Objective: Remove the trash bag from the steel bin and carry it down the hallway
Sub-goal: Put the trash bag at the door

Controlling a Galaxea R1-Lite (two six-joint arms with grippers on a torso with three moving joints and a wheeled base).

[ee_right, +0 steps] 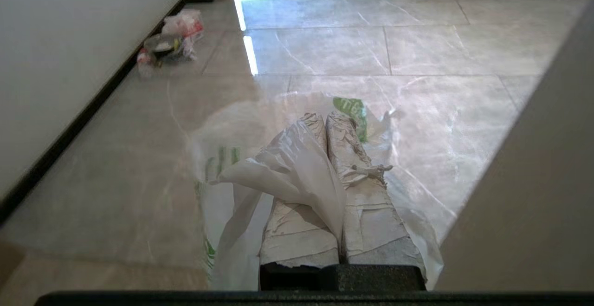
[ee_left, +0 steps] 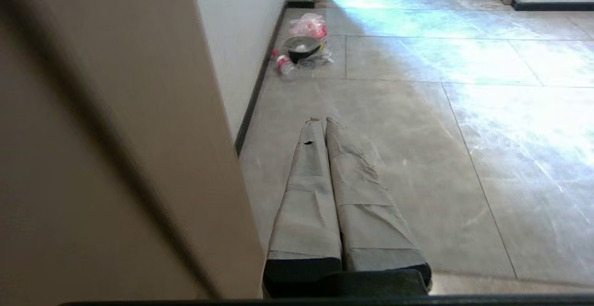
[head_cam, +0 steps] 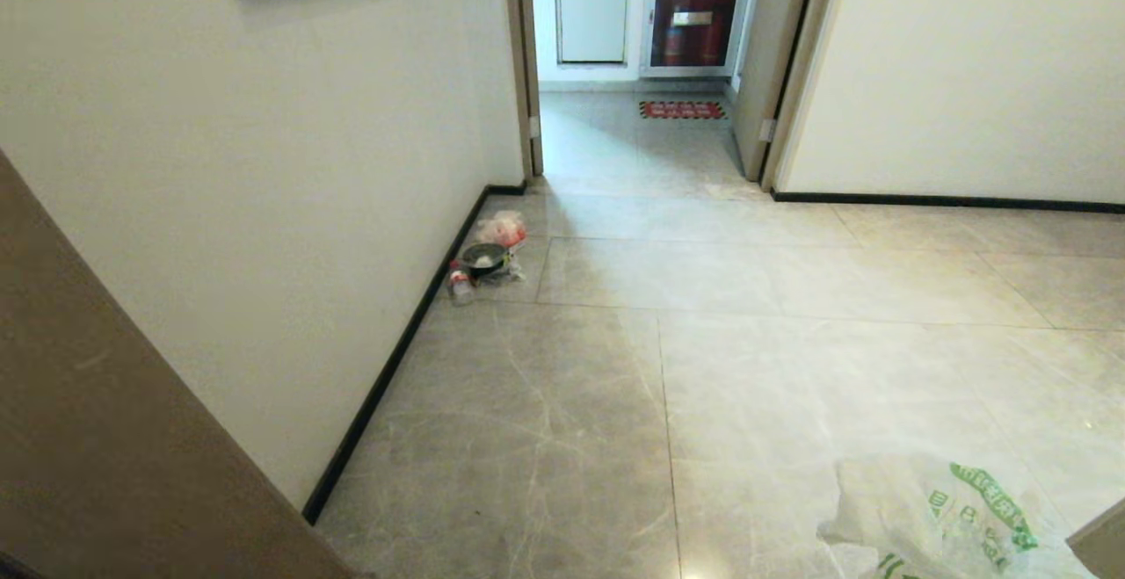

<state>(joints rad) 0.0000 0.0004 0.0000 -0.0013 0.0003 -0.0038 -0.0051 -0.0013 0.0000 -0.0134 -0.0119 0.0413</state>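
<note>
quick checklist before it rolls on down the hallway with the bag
1. Right gripper shut on the trash bag: ok, plastic is pinched between the closed fingers and drapes over them.
2. Bag clear of the floor: cannot tell; in the head view its lower part shows close over the tiles.
3. Left gripper shut and empty: ok.
4. Path ahead over the floor to the doorway: ok, the middle is bare.
5. Litter pile by the left baseboard: ok, it lies off to the side against the wall.
6. Brown panel close beside the left gripper: cannot tell if there is room to pass.
</note>
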